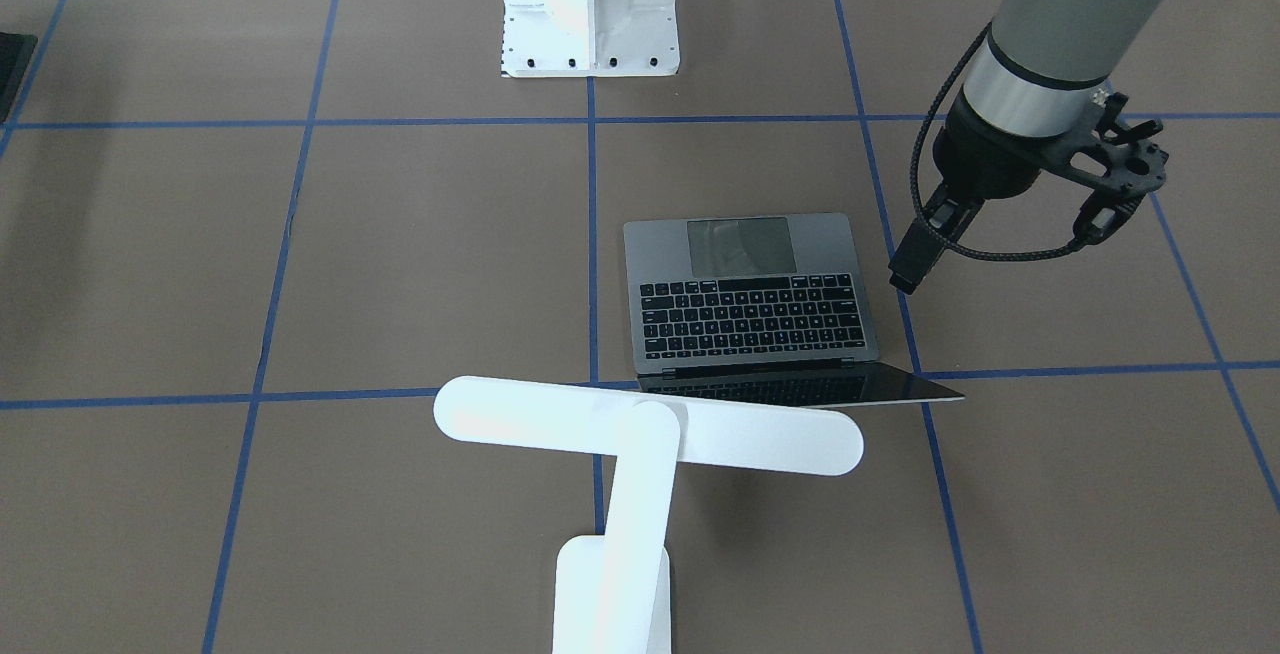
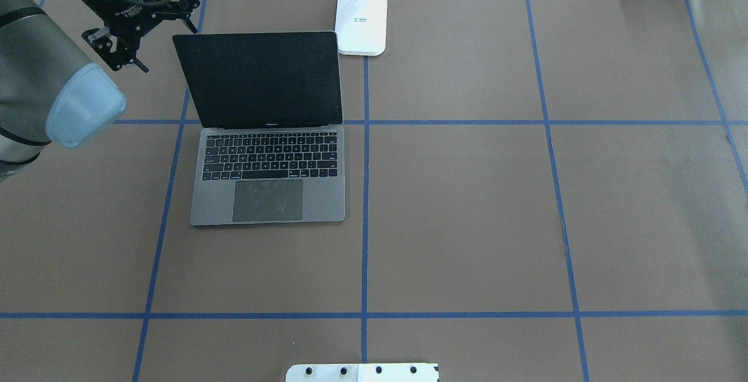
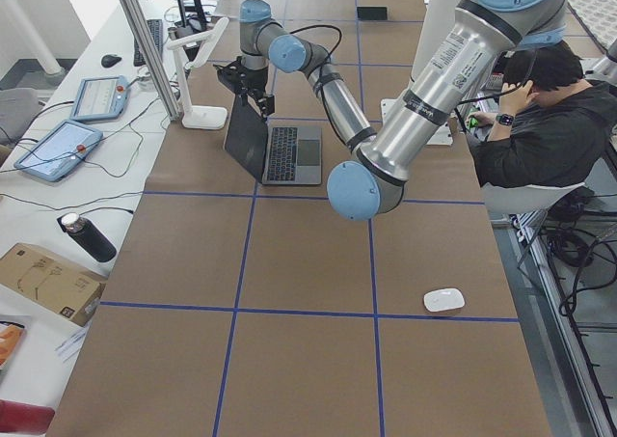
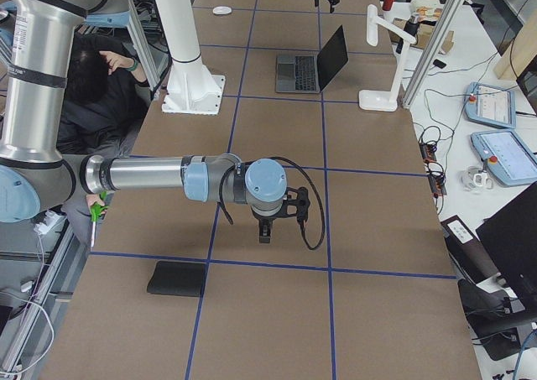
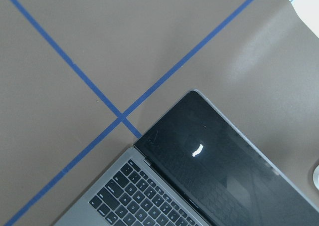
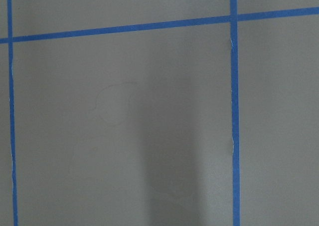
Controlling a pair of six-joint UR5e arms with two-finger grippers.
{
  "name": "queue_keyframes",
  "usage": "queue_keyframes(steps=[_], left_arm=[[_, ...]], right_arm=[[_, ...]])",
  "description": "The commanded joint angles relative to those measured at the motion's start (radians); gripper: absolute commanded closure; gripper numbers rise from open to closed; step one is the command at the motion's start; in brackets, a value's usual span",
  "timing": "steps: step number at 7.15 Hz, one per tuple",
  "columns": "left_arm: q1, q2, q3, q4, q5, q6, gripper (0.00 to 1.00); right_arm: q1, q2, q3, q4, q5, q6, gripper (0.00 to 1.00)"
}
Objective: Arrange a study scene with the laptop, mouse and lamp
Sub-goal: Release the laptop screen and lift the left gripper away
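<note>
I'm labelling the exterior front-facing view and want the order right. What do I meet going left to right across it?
A black pad cut off at the edge → white pedestal → laptop → left gripper. The lamp is left out: its head spans from the pedestal to the laptop.

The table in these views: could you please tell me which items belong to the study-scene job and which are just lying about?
Belong to the job:
laptop, open
lamp
mouse, well apart from the laptop

Just lying about:
black pad
white pedestal
dark bottle and cardboard box, on the side desk
</note>
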Motion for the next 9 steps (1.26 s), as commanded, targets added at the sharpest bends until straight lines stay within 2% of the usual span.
queue_keyframes(steps=[1, 2, 4, 6, 9], left_arm=[[-0.001, 0.133, -0.12, -0.007, -0.001, 0.294, 0.0], [-0.001, 0.195, -0.163, -0.007, -0.002, 0.42, 0.0], [0.0, 0.206, -0.162, -0.008, -0.001, 0.438, 0.0], [0.002, 0.205, -0.162, -0.011, -0.001, 0.437, 0.0], [0.002, 0.2, -0.176, -0.011, 0.005, 0.432, 0.0]], right_arm=[[-0.038, -0.019, -0.048, -0.004, 0.017, -0.156, 0.0], [-0.047, -0.065, -0.052, -0.004, 0.023, -0.225, 0.0], [-0.079, -0.121, -0.056, -0.002, 0.033, -0.32, 0.0], [-0.148, -0.145, -0.1, -0.004, 0.127, -0.414, 0.01], [-0.23, -0.136, -0.154, -0.002, 0.121, -0.544, 0.01]])
